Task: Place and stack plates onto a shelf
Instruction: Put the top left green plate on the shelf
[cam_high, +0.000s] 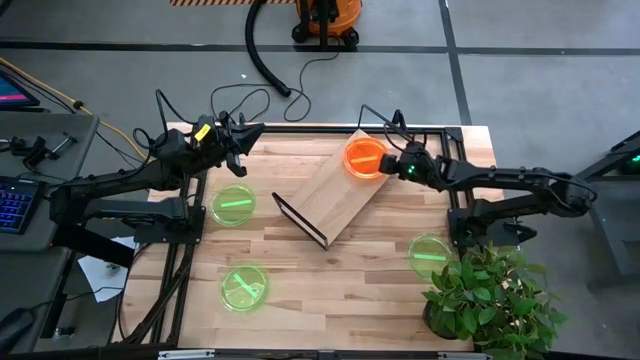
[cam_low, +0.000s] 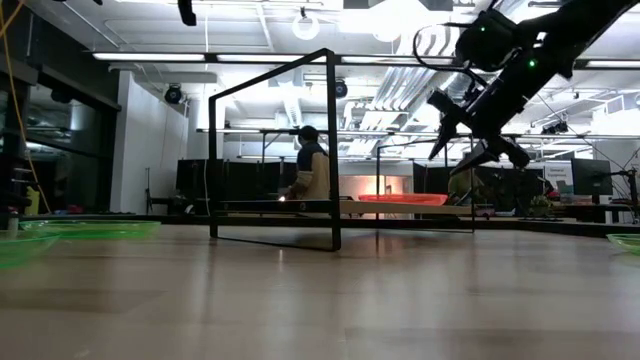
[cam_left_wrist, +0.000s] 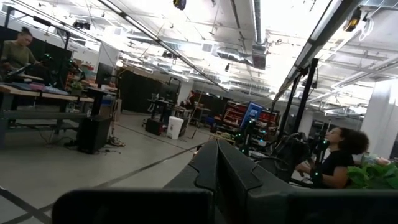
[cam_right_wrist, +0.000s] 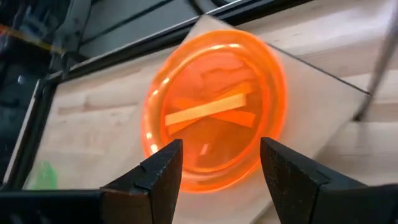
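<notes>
Tabletop (cam_high: 300, 270) carries the shelf (cam_high: 335, 190), with orange plates (cam_high: 364, 158) stacked at its far end. Three green plates (cam_high: 233, 205) lie around it. The right claw (cam_high: 388, 166) hovers spread just beside the stack. The left claw (cam_high: 243, 133), pressed together, waits at the far left.

The rectangular light-wood shelf board on its thin black wire frame (cam_high: 335, 190) lay slantwise in the middle of the butcher-block tabletop (cam_high: 330, 290). A stack of round translucent orange plastic plates (cam_high: 365, 158) sat on its far end, the right gripper (cam_high: 392, 166) just beside it, fingers apart. One round translucent green plastic plate (cam_high: 233, 205) lay left of the shelf, another (cam_high: 244, 286) nearer the front, a third (cam_high: 429, 254) at the right, beside a leafy potted plant (cam_high: 490, 300). The left gripper (cam_high: 240, 140) hung over the far left corner.
</notes>
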